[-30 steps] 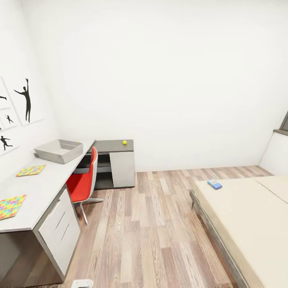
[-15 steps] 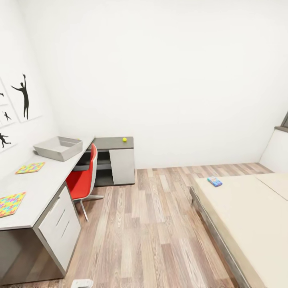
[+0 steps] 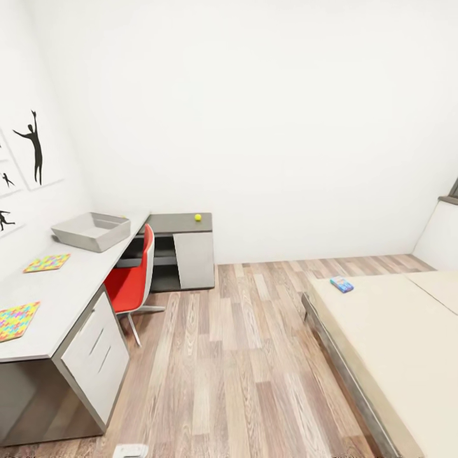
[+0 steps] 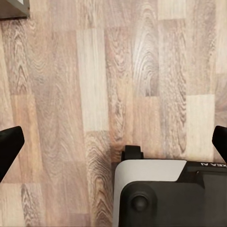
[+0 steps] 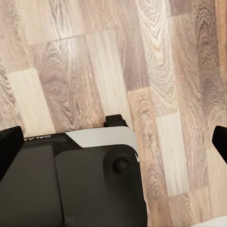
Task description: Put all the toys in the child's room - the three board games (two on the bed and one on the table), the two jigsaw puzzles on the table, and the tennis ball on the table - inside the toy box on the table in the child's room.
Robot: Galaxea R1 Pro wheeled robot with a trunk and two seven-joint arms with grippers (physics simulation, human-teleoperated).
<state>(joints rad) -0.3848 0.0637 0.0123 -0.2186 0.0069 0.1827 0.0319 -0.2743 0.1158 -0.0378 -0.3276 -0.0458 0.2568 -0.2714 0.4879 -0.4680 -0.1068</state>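
Observation:
The grey toy box (image 3: 92,230) stands on the white table (image 3: 70,286) along the left wall. Two colourful jigsaw puzzles (image 3: 46,263) (image 3: 16,319) lie flat on the table, nearer to me than the box. The tennis ball (image 3: 198,217) rests on the table's far corner section. A blue board game (image 3: 341,284) lies near the far left corner of the beige bed (image 3: 394,343) at the right. My left gripper (image 4: 113,144) and right gripper (image 5: 113,142) both hang open over the wooden floor, holding nothing.
A red chair (image 3: 133,280) is tucked at the table between the drawers (image 3: 95,356) and the corner cabinet (image 3: 194,257). Wooden floor (image 3: 242,356) runs between table and bed. My own base (image 4: 156,189) shows below both wrists.
The whole head view has shifted: table, toy box, ball and bed sit slightly higher in the picture. The things themselves have not moved, and both grippers stay open.

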